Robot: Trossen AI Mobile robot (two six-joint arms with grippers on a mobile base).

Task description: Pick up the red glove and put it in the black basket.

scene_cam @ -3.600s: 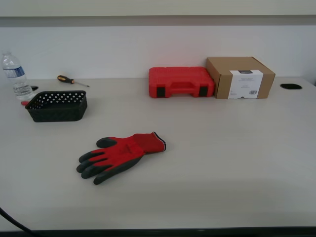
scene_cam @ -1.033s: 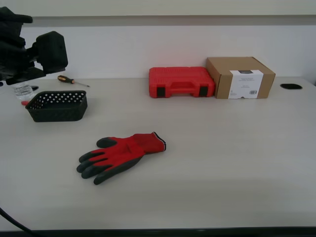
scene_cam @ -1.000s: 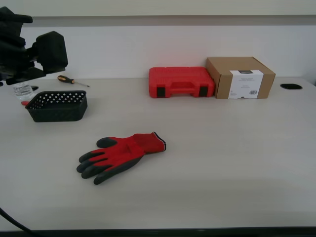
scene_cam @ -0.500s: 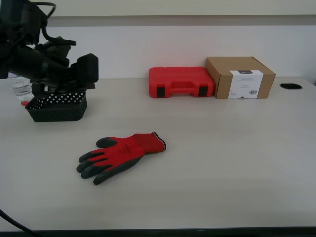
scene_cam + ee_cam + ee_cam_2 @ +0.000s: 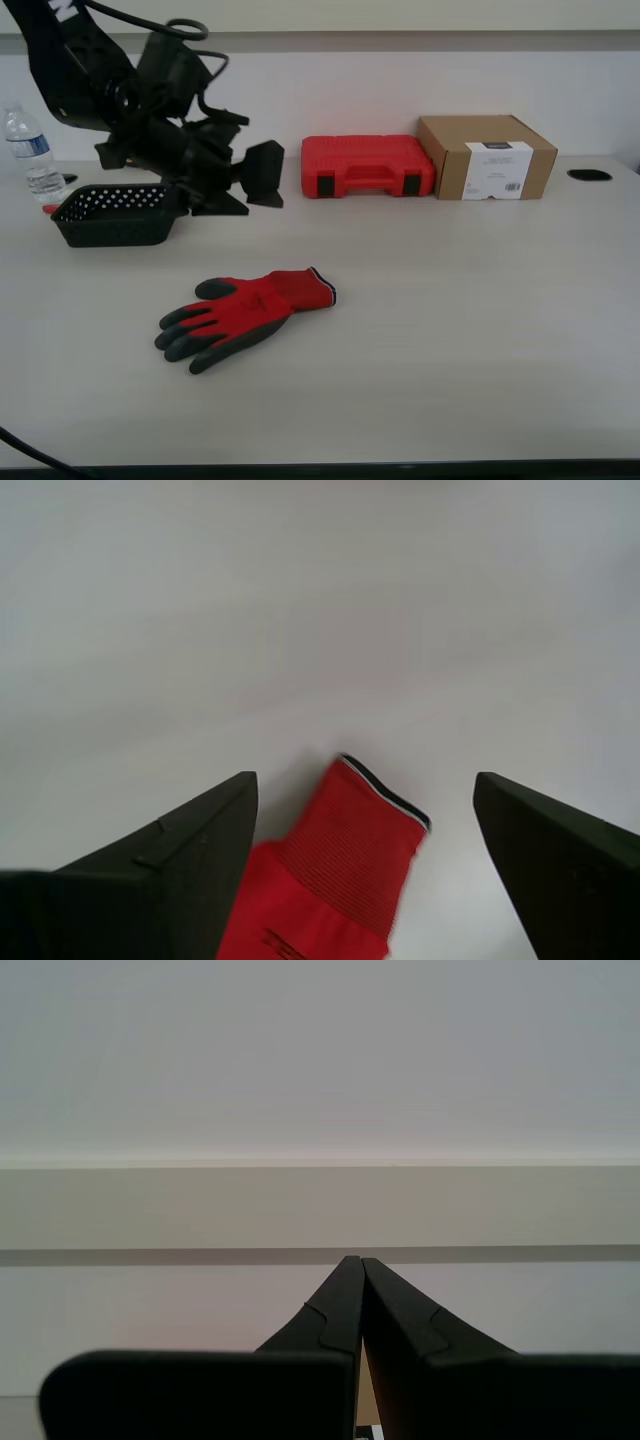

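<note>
Toward the counter's front edge, in the exterior view, the red glove is seen lying flat, fingers pointing to the exterior view's left, cuff to the right. The black basket is set well apart from it, near the counter's far left corner, with a water bottle behind it. A black arm is held above the counter just beside the basket, its gripper aimed out over the surface and touching neither basket nor glove. Along the back edge a red tool case and a cardboard box are placed side by side. First wrist view: the jaws of my first gripper are spread wide, nothing between them but air; the glove's ribbed cuff is framed in the gap, lying on the pale counter below. Second wrist view: the jaws of my second gripper are pressed together, nothing held; only a plain wall is faced.
</note>
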